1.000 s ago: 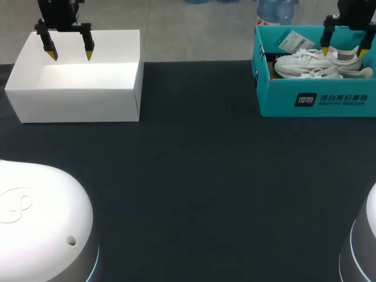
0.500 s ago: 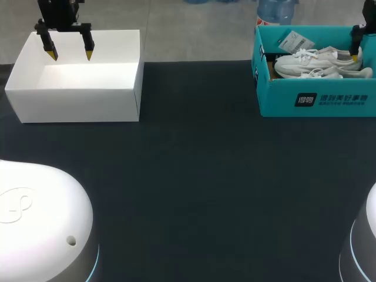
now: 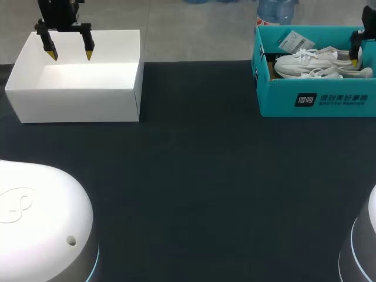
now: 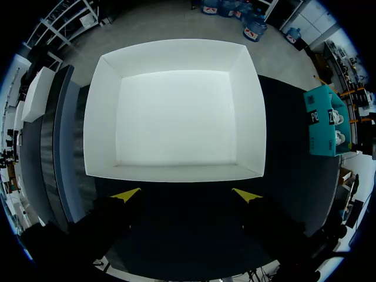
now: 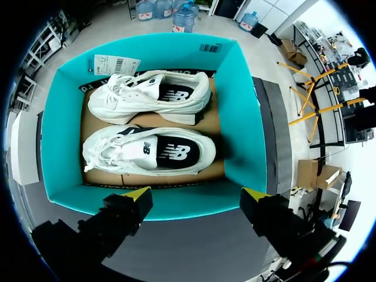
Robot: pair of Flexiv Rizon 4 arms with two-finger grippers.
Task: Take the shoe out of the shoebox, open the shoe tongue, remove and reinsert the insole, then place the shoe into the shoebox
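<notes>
A teal shoebox (image 3: 317, 100) stands open at the back right of the table. Two white sneakers (image 3: 320, 63) with dark insoles lie side by side in it on brown card. In the right wrist view the nearer sneaker (image 5: 150, 151) and the farther sneaker (image 5: 153, 94) lie ahead of my right gripper (image 5: 197, 194), which hangs open above the box's near wall (image 5: 176, 205) and holds nothing. In the head view only one of its fingers (image 3: 355, 48) shows, at the box's right end. My left gripper (image 3: 67, 56) hangs open and empty over the white box.
An open, empty white box (image 3: 82, 104) sits at the back left, its near wall (image 4: 176, 172) just ahead of my left gripper (image 4: 187, 195). A paper tag (image 5: 116, 63) lies at the shoebox's far corner. Dark cloth (image 3: 194, 176) covers the table between the two boxes.
My right gripper has moved to the right over the shoebox, so that only one finger stays in the head view. The left arm has kept still.
</notes>
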